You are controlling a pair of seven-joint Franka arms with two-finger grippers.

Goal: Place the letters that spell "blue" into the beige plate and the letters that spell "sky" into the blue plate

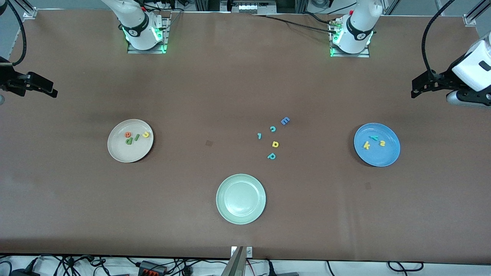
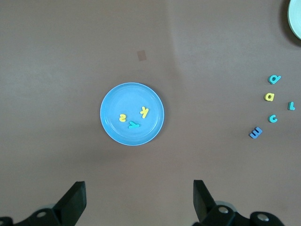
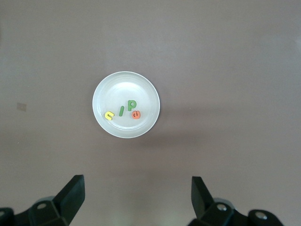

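Brown matte tabletop, wide, with three plates and a loose scatter of foam letters on it. Going across the front view from the right arm's end: right gripper [image 1: 36, 87] hangs raised near the table's edge, jaws spread wide, nothing between them. Its wrist view looks straight down on the round cream-beige plate [image 3: 104, 92], which sits well clear below the claw. In that plate lie the four small foam letters of "blue": orange e [image 1: 128, 134], dark green b [image 1: 129, 141], green bar l [image 1: 136, 138], yellow u [image 1: 145, 134], all close together.

Mid-table, the pale green plate [image 1: 241, 218] holds nothing. Loose leftovers lie between the two arms: small teal bar [image 1: 259, 135], teal c [image 1: 272, 128], blue capital E [image 1: 285, 121], yellow a-shaped letter [image 1: 275, 144], teal p-shaped letter [image 1: 271, 156].

Bright sky-blue plate [image 1: 391, 154] sits below the left gripper [image 1: 425, 83], well apart from it. It holds yellow k [image 1: 366, 145], teal y [image 1: 373, 137], yellow s [image 1: 382, 143]. Left claw also released, empty, raised at its end of the table.

Judgement: both words look sorted, so the task reads as finished. Both arms appear to wait. No further pick seems called for; the remaining letters are distractors and should stay put.
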